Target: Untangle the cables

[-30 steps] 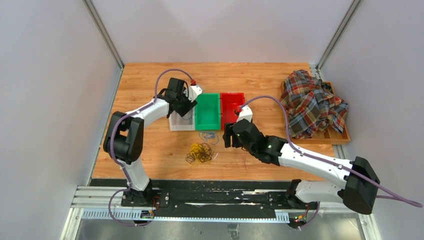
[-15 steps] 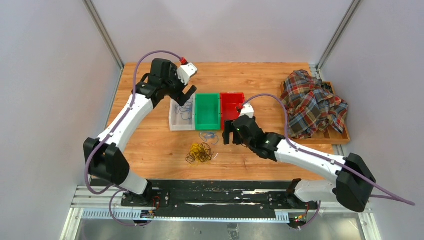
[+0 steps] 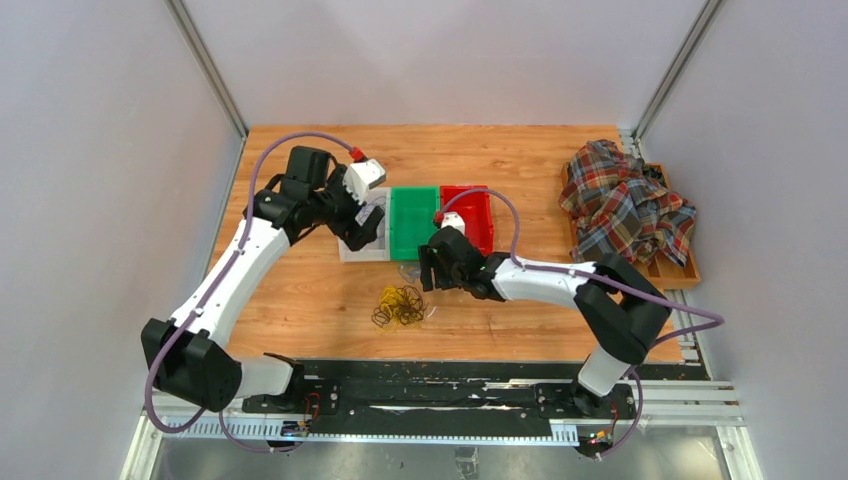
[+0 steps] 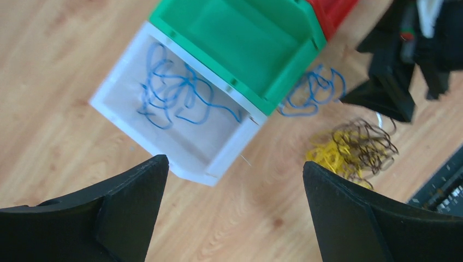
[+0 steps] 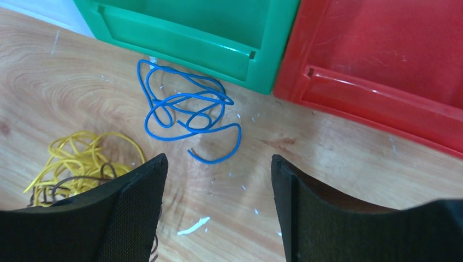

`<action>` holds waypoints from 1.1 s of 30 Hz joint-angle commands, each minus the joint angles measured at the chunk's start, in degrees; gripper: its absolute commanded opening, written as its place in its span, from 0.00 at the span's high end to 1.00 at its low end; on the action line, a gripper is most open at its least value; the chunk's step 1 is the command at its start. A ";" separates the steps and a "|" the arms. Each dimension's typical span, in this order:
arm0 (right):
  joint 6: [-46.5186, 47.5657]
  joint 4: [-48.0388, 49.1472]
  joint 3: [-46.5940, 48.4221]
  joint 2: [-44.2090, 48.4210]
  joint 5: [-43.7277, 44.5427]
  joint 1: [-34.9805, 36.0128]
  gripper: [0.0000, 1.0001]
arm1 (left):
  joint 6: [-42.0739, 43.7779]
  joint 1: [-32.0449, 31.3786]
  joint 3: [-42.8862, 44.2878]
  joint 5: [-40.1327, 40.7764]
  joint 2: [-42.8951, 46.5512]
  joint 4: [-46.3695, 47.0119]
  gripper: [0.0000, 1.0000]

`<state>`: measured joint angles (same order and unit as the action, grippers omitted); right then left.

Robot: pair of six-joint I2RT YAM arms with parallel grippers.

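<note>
One blue cable lies coiled inside the white bin. Another loose blue cable rests on the wood in front of the green bin. A tangle of yellow and dark brown cables sits nearer the front edge. My left gripper hovers open and empty above the white bin's near corner. My right gripper is open and empty, low over the table. It is just short of the loose blue cable, with the yellow tangle beside its left finger.
A red bin stands right of the green bin, in a row with the white bin. A plaid cloth is heaped on a wooden tray at the right edge. Small white flecks dot the wood.
The left gripper opened wide, rose from the white bin, then came back above it. The right arm slid left toward the loose blue cable.
</note>
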<state>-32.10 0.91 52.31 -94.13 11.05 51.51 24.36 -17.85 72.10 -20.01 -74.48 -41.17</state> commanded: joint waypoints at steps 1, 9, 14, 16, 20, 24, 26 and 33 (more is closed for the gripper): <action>2.00 4.94 1.44 -3.12 -2.71 -2.00 0.34 | 0.61 0.27 -3.03 -5.86 2.63 -3.11 0.02; 4.06 9.98 1.64 -8.30 -10.02 -3.36 0.57 | 4.17 0.27 -2.98 -8.25 4.71 -6.17 0.05; 3.08 13.14 -1.57 -6.03 -11.43 -3.47 0.83 | 7.51 0.27 -2.04 -11.89 5.09 -9.30 0.06; 2.43 13.46 -2.49 -3.21 -13.08 -3.97 0.99 | 8.30 0.23 -1.45 -13.96 4.82 -10.73 0.07; 3.58 13.21 -3.55 4.86 -15.11 -4.45 0.99 | 8.92 0.19 -0.61 -15.19 4.43 -11.35 0.08; 5.44 10.86 -2.63 10.85 -17.20 -4.38 1.00 | 9.29 0.20 -0.30 -16.65 4.38 -11.44 0.12; 5.62 9.89 -2.61 13.31 -17.77 -4.41 0.99 | 9.38 0.12 -0.08 -17.31 4.42 -11.35 0.13; 6.63 9.05 0.12 19.29 -22.72 -4.42 0.99 | 8.69 -0.56 3.25 -19.10 4.49 -11.31 0.10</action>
<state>-27.11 11.64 49.12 -77.23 -7.25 47.81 32.86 -17.89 71.75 -36.07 -70.24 -52.64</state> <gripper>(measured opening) 0.009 0.878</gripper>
